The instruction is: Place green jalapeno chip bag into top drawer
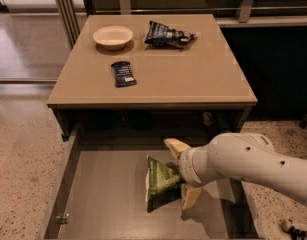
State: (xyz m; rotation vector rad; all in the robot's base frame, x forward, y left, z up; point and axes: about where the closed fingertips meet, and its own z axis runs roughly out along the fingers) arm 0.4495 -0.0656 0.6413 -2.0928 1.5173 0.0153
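The green jalapeno chip bag (160, 178) is inside the open top drawer (103, 204), near its middle and over the flat grey bottom. My gripper (177, 175) reaches in from the right on a white arm. Its two cream fingers (176, 146) are spread apart, one behind the bag's right end and one in front of it. The fingers do not press on the bag. The bag's right end is partly hidden by the wrist.
On the tan tabletop (203, 74) above the drawer are a cream bowl (113, 36), a dark navy chip bag (168, 34) and a small dark blue bar packet (124, 73). The drawer's left wall (60, 189) and speckled floor flank the drawer.
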